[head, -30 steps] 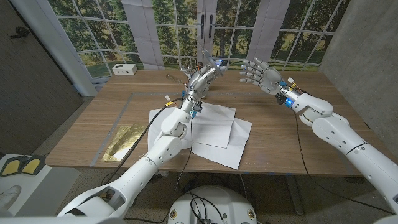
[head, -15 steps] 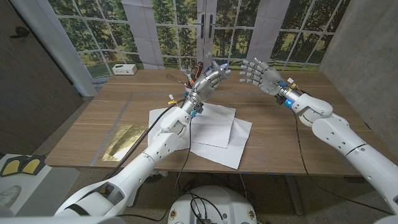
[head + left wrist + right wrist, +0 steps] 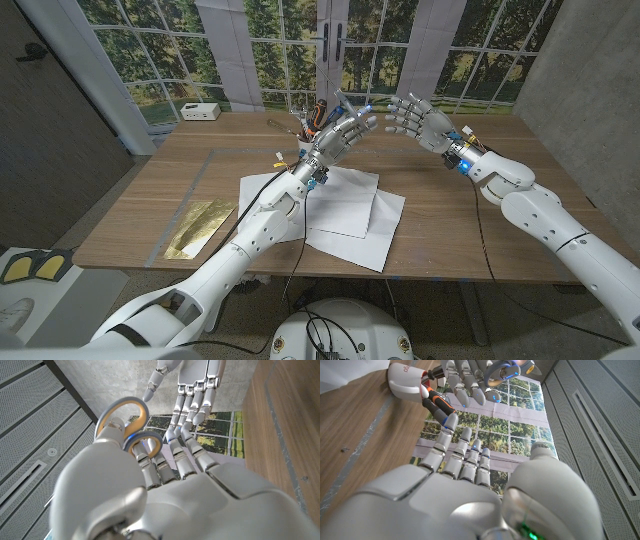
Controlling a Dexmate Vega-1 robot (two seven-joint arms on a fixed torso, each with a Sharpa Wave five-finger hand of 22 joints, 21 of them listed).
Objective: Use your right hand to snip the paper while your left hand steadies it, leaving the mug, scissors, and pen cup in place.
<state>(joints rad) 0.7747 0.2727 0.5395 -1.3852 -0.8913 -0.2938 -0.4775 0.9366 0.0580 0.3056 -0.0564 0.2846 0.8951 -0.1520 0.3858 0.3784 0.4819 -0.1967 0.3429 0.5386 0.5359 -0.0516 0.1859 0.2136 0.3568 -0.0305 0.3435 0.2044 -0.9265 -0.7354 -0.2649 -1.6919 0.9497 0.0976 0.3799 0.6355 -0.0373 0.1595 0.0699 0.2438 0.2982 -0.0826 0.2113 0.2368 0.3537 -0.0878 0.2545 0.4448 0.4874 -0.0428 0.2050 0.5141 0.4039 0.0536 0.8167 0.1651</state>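
Note:
Several white paper sheets (image 3: 345,208) lie overlapping on the wooden table (image 3: 450,215), near its middle. My left hand (image 3: 343,130) is raised above the paper's far edge. It holds the scissors (image 3: 124,424) by their orange and grey handles, between thumb and fingers. My right hand (image 3: 418,116) hovers just to the right of it, open, fingers spread toward the left hand, a small gap between them. In the right wrist view the scissors' handles (image 3: 501,369) show among the left hand's fingers. A white pen cup (image 3: 404,382) with orange and black tools stands behind the left hand (image 3: 467,377).
A gold foil sheet (image 3: 200,226) lies at the table's left front. A small white box (image 3: 201,111) sits at the back left corner. Tool handles stick up just behind my left hand. Bare wood lies to the right of the paper.
My left hand has moved right, toward the right hand, carrying the scissors, and its fingers have spread. The right hand has hardly moved.

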